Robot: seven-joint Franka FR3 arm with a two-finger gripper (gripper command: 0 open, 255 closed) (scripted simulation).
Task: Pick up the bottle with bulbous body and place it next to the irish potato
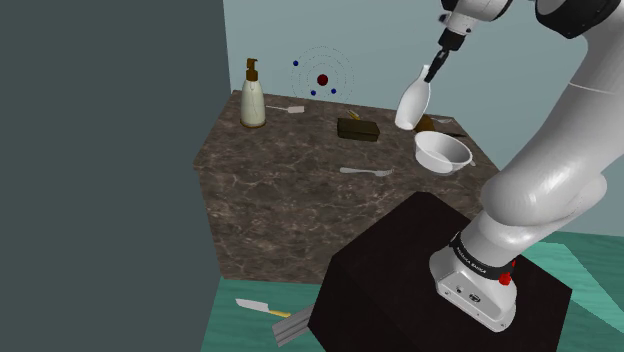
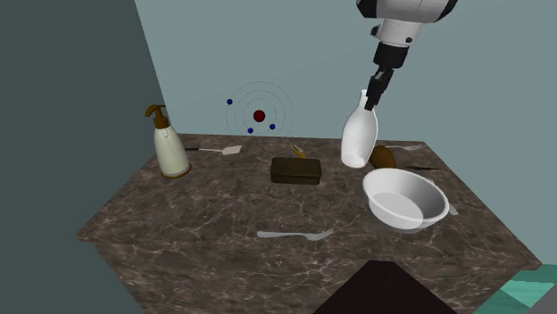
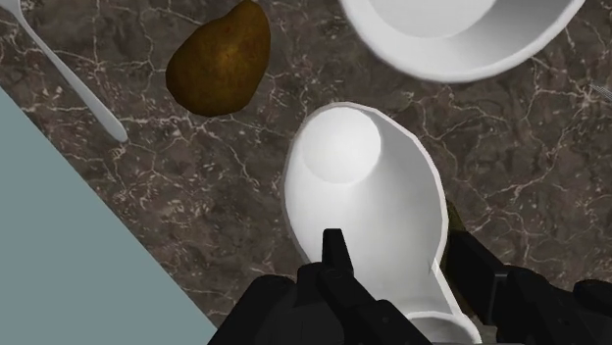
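While the black fingers (image 2: pixel 371 95) clamp its neck, the white bulbous bottle (image 2: pixel 356 138) hangs tilted over the dark marbled bench (image 2: pixel 223 214), just beside the brown potato (image 3: pixel 221 61) and near the white bowl (image 2: pixel 406 203). Can't tell if its base touches the bench. Pump dispenser (image 2: pixel 170 147) stands well apart, at a far corner.

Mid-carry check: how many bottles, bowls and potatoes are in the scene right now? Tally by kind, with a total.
Bottles: 2 (white bulbous bottle held aloft in the gripper; pump bottle standing on the counter)
Bowls: 1 (white bowl)
Potatoes: 1 (brown potato)
Total: 4
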